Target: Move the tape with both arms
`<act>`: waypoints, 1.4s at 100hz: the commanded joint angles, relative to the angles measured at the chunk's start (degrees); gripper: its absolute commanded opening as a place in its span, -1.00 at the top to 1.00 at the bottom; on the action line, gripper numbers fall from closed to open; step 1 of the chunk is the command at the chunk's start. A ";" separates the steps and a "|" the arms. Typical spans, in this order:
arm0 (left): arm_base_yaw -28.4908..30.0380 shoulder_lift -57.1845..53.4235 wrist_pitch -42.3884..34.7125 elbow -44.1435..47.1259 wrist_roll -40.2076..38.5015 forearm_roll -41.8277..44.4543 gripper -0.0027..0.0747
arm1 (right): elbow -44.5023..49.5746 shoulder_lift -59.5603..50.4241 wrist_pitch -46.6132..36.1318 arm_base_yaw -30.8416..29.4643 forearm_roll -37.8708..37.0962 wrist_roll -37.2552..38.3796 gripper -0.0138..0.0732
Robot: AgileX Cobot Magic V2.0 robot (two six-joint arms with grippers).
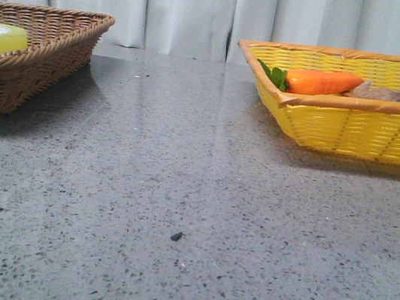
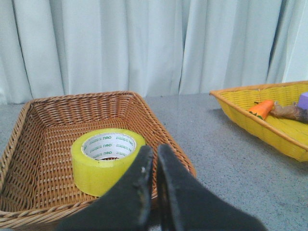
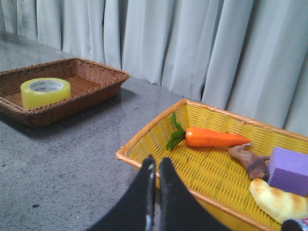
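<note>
I've got the left gripper (image 2: 154, 159) poised in front of the brown basket (image 2: 43, 130), fingers pressed together, empty. The tape (image 2: 107, 159) lies flat inside it. My right gripper (image 3: 155, 171) hangs in front of the yellow basket (image 3: 202, 168), fingers together too.

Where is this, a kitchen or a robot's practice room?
Probably a robot practice room: pale curtains hide the background, and a speckled grey table holds only a brown basket and a yellow basket of toy-like things.
</note>
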 commanded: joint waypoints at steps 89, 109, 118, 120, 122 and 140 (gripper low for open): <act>0.21 -4.23 -8.44 5.03 -0.18 -0.02 0.98 | 4.14 -5.39 -5.79 -0.44 -3.77 0.30 0.85; 5.88 -4.32 -26.93 15.20 -3.84 5.79 0.99 | 4.14 -5.39 -5.79 -0.44 -3.77 0.30 0.85; 9.56 -4.61 -32.87 19.79 -3.98 5.79 0.98 | 4.14 -5.39 -5.79 -0.44 -3.77 0.30 0.85; 10.40 -4.90 -33.18 20.75 -3.98 5.79 0.98 | 4.14 -5.39 -5.79 -0.44 -3.77 0.30 0.85; 11.17 -5.05 -33.18 21.62 -3.98 5.79 0.98 | 4.14 -5.39 -5.79 -0.44 -3.77 0.30 0.85; 15.21 -5.05 -22.90 24.35 -3.98 5.79 0.98 | 4.14 -5.39 -5.79 -0.44 -3.77 0.30 0.85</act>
